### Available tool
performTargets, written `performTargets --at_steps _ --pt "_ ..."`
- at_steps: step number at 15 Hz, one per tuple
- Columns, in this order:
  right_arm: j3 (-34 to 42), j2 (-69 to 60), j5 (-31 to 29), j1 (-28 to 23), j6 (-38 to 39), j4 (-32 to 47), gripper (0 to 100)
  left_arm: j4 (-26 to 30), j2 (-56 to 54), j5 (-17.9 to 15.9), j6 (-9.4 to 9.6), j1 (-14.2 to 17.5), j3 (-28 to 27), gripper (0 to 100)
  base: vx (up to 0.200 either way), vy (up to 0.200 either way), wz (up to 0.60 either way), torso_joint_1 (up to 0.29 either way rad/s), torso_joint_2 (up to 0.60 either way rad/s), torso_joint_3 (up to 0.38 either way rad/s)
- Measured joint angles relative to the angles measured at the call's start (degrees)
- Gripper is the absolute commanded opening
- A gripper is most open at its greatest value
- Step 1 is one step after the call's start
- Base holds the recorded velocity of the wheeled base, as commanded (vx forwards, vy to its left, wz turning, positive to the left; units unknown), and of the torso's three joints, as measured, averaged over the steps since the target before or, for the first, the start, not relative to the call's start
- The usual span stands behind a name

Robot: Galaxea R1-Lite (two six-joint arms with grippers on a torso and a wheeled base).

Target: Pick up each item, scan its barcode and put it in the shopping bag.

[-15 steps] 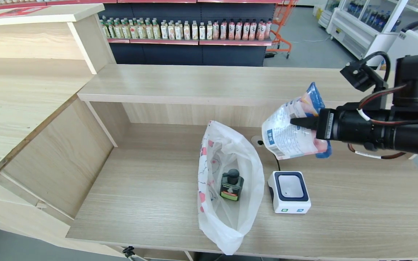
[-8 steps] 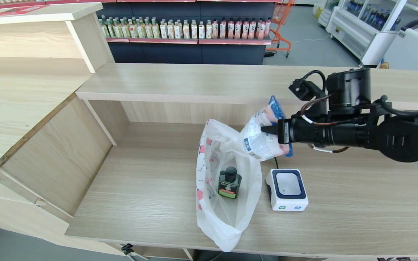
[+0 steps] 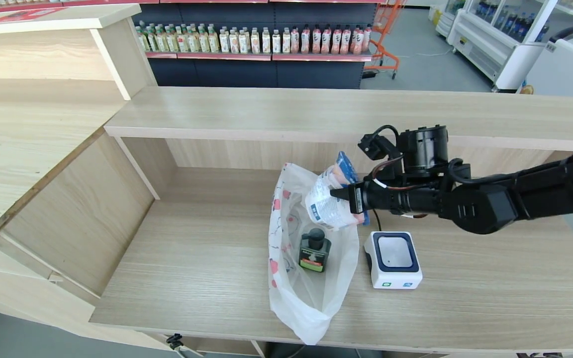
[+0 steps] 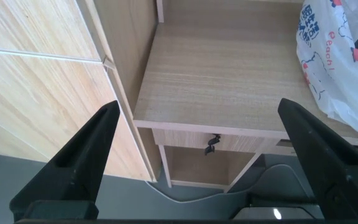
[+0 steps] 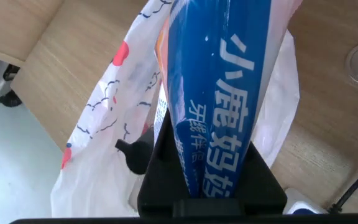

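the right gripper (image 3: 341, 194) has its fingers clamped on a blue-and-white pouch (image 3: 329, 201), held over the open mouth of the shopping bag (image 3: 286, 293) on the tabletop (image 3: 192, 258). a dark bottle (image 3: 315, 252) already lies inside, so one item is done. whether the pouch met the scanner (image 3: 393, 258) i can't tell. the left gripper (image 4: 199, 106) hangs with fingers apart.

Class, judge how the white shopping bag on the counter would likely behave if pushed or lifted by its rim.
The shopping bag looks thin, crumpled and translucent, so it is probably floppy and would fold rather than slide whole. The dark bottle inside likely anchors it a little. Lifted by the rim, the bag would probably sag around that weight.
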Motion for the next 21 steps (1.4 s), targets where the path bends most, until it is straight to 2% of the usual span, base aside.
performTargets --at_steps 5,14,15,21 --pt "-3.94 6.14 -0.02 1.12 -1.91 -2.26 0 -0.02 0.0 0.0 0.0 0.0 0.0 100 0.0 0.0 0.0 0.0 0.0 0.0" --pt "-5.53 12.76 0.06 1.46 -4.78 -5.51 0 0.0 0.0 0.0 0.0 0.0 0.0 100 0.0 0.0 0.0 0.0 0.0 0.0" --pt "-5.95 13.2 0.09 1.46 -4.79 -5.51 100 0.0 0.0 0.0 0.0 0.0 0.0 100 0.0 0.0 0.0 0.0 0.0 0.0" --pt "-7.17 12.41 3.95 1.51 -3.58 -5.53 100 0.0 0.0 0.0 0.0 0.0 0.0 100 0.0 0.0 0.0 0.0 0.0 0.0"
